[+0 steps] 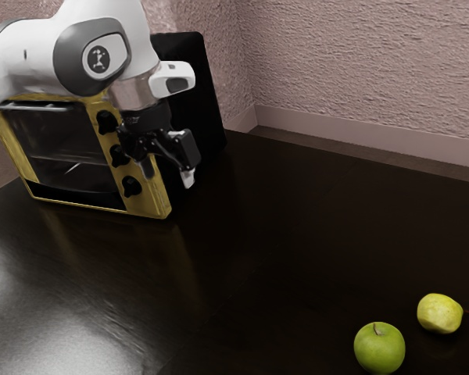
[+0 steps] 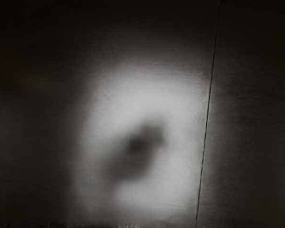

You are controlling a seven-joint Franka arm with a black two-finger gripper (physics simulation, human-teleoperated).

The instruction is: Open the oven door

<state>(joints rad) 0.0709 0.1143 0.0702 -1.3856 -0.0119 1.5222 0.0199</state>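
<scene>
At the exterior view's near edge, a glossy green apple [image 1: 379,348] lies near a yellow-green one [image 1: 439,313]. Beyond, a dark emblem [image 1: 98,58] marks the white arm [image 1: 133,31]; the black two-finger gripper [image 1: 168,175] hangs empty, fingers apart — behind it, the yellow-framed oven [image 1: 154,201], its dark glass door [image 1: 62,144] closed.

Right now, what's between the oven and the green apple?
In the exterior view, a stretch of plain dark tabletop lies between the oven and the green apple.

From beside the arm [image 1: 133,43], the exterior view slants over the table [image 1: 297,234], which the wrist view faces closely from above.
</scene>
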